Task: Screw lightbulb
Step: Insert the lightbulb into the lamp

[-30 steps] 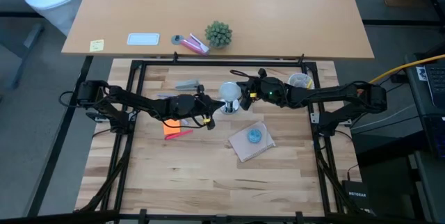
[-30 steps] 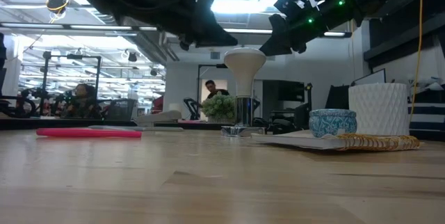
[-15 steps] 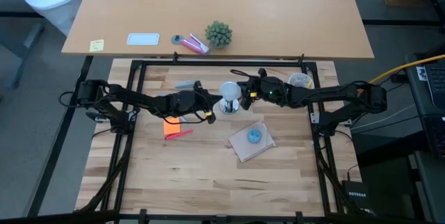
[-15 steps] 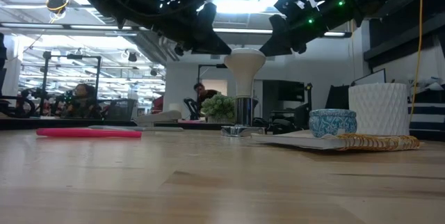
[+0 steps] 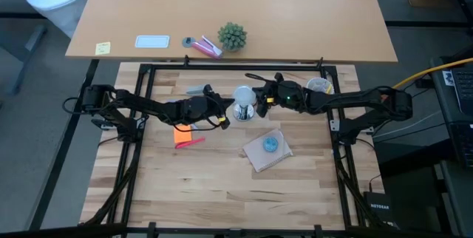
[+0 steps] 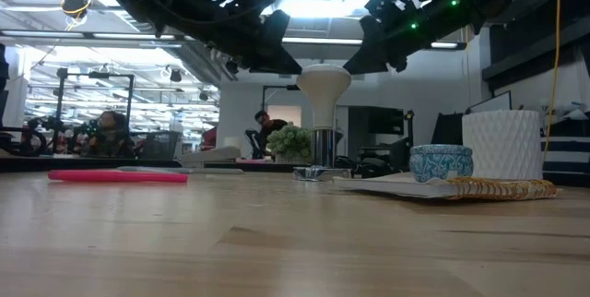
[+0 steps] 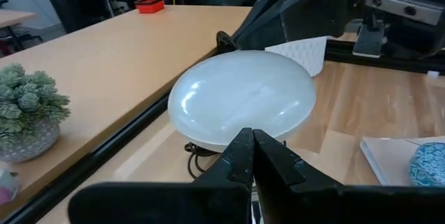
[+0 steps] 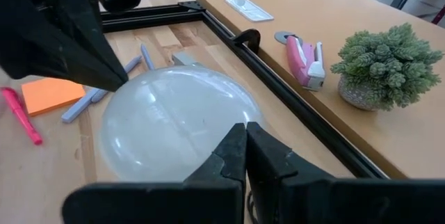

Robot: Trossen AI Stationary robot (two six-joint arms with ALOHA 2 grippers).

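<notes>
The frosted white lightbulb (image 5: 244,95) stands upright with its base in a shiny metal socket (image 6: 321,146) on the table's far middle; it also shows in the low view (image 6: 324,83). My left gripper (image 5: 226,112) is shut and points at the globe from the table's left, its tips (image 7: 252,149) by the globe's lower edge. My right gripper (image 5: 260,102) is shut and points at the globe from the table's right (image 8: 243,140). In the low view both tips are level with the globe, one on each side. My left gripper's shut fingertips (image 6: 293,66) are right at the globe's left side (image 7: 208,123); I cannot tell whether they touch it. My right gripper's shut fingertips (image 6: 353,63) are right at the globe's right side (image 8: 208,130); I cannot tell whether they touch it.
A blue round blob (image 5: 270,144) lies on a spiral pad (image 5: 266,153) near and right of the socket. A white cup (image 5: 319,86) stands at the far right. An orange note (image 5: 182,134), a pink pen (image 5: 191,142) and a grey tool (image 5: 198,89) lie to the left.
My left gripper has moved a little toward the table's far edge and in beside the bulb's globe, staying shut. The bulb and socket have stayed where they were.
</notes>
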